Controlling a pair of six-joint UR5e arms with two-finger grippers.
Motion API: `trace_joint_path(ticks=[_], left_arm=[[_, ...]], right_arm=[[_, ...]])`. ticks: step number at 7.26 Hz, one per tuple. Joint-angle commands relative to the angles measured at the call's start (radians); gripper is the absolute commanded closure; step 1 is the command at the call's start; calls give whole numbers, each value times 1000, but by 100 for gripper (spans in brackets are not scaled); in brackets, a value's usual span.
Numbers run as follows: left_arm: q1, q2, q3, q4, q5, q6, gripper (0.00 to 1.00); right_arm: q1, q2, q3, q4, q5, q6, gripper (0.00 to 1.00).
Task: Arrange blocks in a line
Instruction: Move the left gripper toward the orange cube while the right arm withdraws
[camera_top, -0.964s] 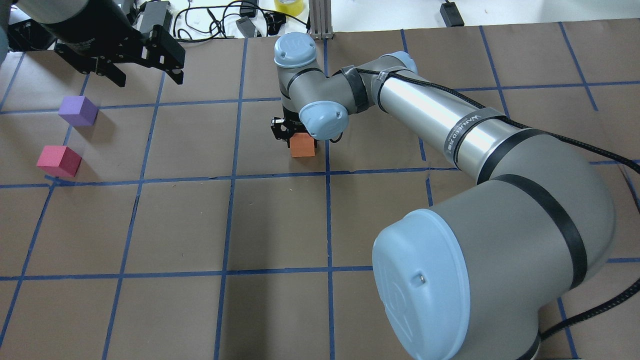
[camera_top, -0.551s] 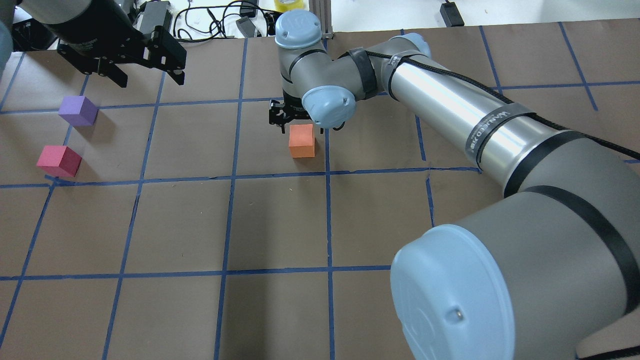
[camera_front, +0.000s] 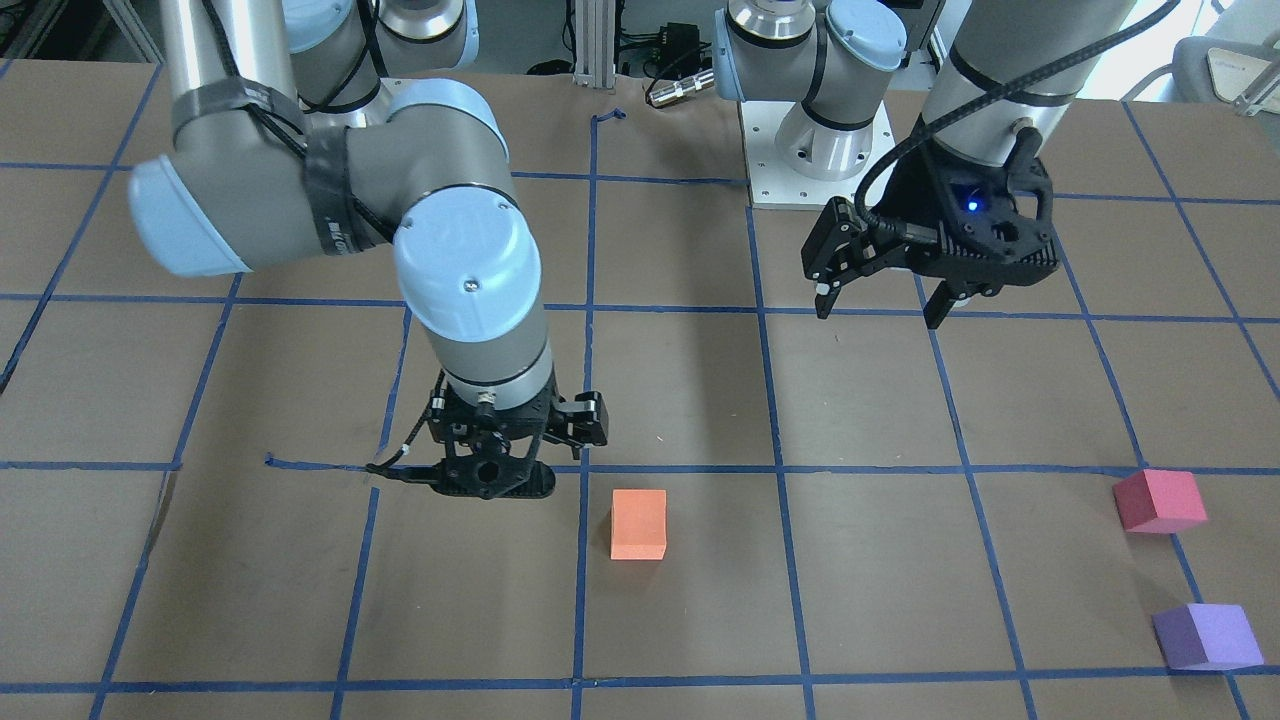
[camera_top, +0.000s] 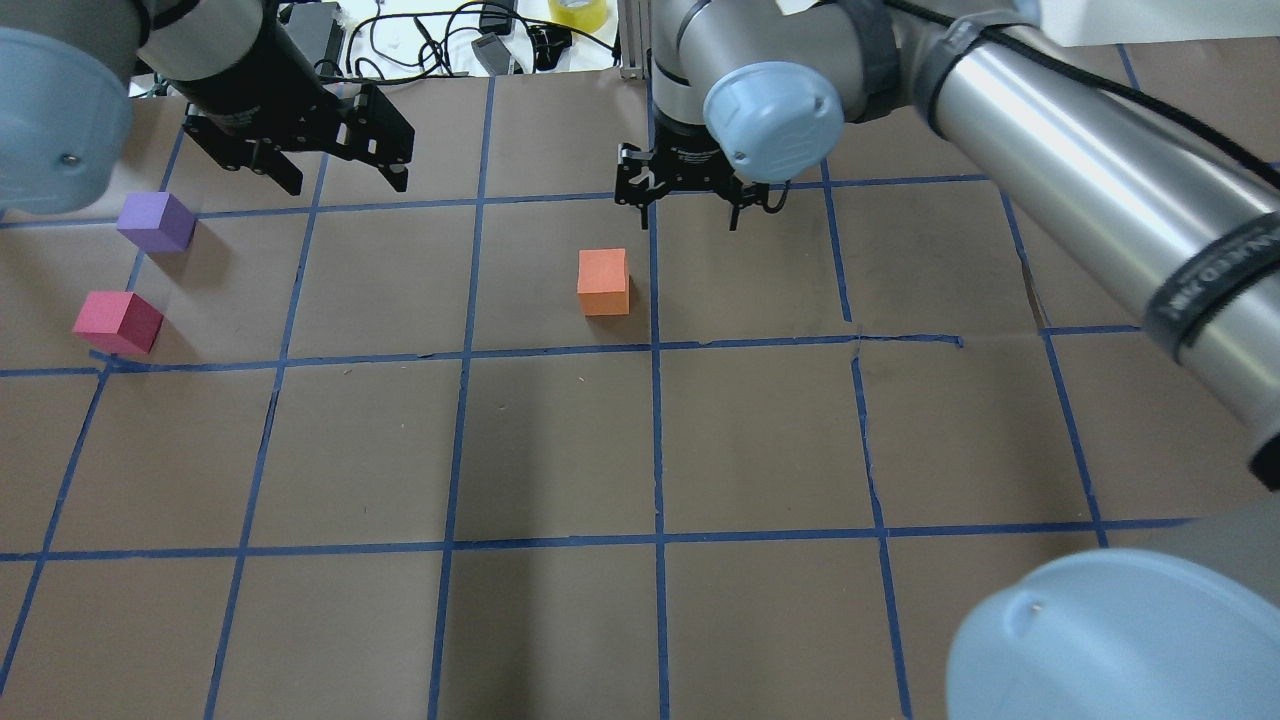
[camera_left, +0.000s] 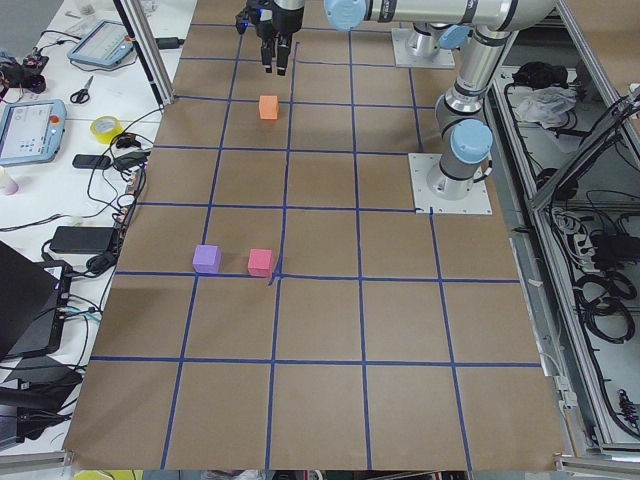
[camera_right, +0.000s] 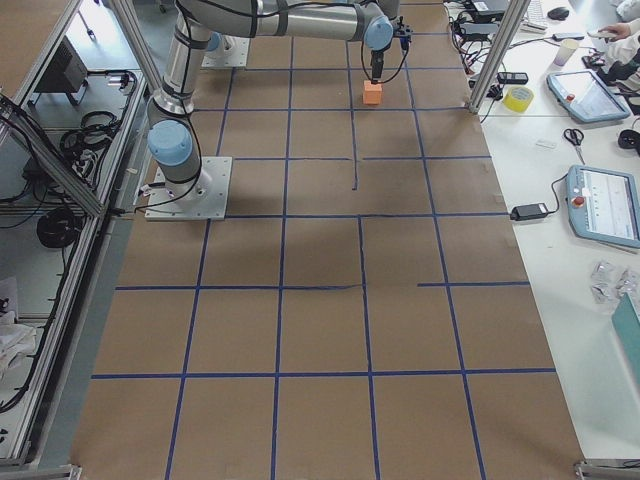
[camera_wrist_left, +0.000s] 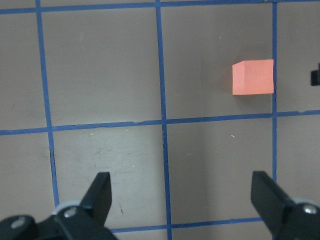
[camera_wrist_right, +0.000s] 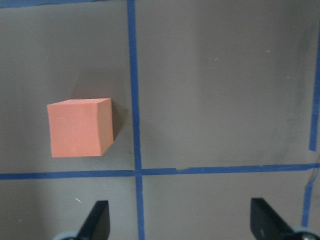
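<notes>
The orange block (camera_top: 603, 282) stands alone on the brown table beside a blue tape line; it also shows in the front view (camera_front: 639, 524) and in both wrist views (camera_wrist_left: 253, 77) (camera_wrist_right: 80, 128). The red-pink block (camera_top: 118, 322) and the purple block (camera_top: 156, 221) stand close together at the far left. My right gripper (camera_top: 688, 215) is open and empty, raised just beyond and to the right of the orange block. My left gripper (camera_top: 347, 183) is open and empty, raised to the right of the purple block.
Cables, black boxes and a yellow tape roll (camera_top: 580, 10) lie past the table's far edge. The right arm (camera_top: 1050, 130) spans the upper right of the overhead view. The left arm's white base plate (camera_front: 820, 170) sits at the robot side.
My right gripper has lifted off the orange block and moved away to the right. The block stays in place. My left gripper has shifted a little to the right.
</notes>
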Motion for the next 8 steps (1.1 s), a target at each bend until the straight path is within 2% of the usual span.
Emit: trace_joint_path(ticks=[1,3,4,6,7,8], left_arm=[[-17,-46,-108,143,3,2,0],[-17,-127,-223,336,5,1,0],[-17,-175,-237,387,6,1,0],[-17,-264,-230,484,3,-11,0],[-42,-282,-208,548,-1,-87,0],[-103,-312,-129,538,5,-157,0]], right_arm=[[-123,-201,160,20,-2,-176,0],[-204,-341,256,63,-25,-287,0],[-224,-361,265,119,-65,-314,0],[-228,-384,261,124,-85,-303,0],[-221,-384,259,127,-94,-284,0],[-221,-409,250,129,-76,-275,0]])
